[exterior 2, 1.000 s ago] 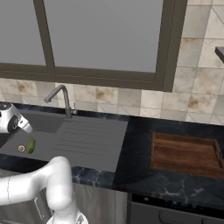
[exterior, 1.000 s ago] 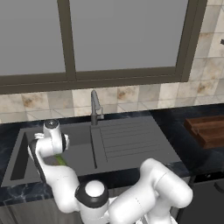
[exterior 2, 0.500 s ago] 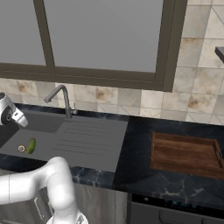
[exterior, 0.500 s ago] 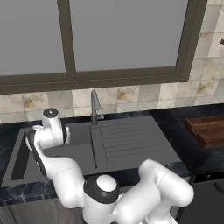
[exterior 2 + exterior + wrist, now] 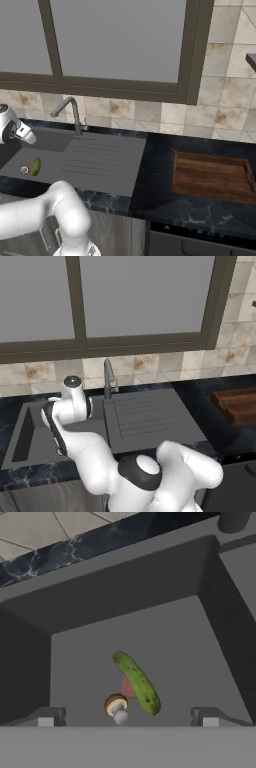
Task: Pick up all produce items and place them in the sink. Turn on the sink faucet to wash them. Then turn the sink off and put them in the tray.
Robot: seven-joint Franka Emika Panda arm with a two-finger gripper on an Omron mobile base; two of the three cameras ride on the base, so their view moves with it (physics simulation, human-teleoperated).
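Below the open hand [image 5: 127, 718], cucumber [image 5: 137, 682], mushroom [image 5: 116, 706], sink [image 5: 190, 637] floor.

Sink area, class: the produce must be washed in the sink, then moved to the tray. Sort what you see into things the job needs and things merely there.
Needed for the job:
cucumber
mushroom
small red produce item
sink
faucet
tray
gripper, open above the basin

Merely there:
window
tiled wall
dark counter

Green cucumber [image 5: 137, 682] and brown-capped, white-stemmed mushroom [image 5: 116, 707] lie on the dark grey sink [image 5: 165, 642] floor beside a small red produce item [image 5: 126, 688]; brown wooden tray [image 5: 212, 176] on black marbled counter [image 5: 158, 190]
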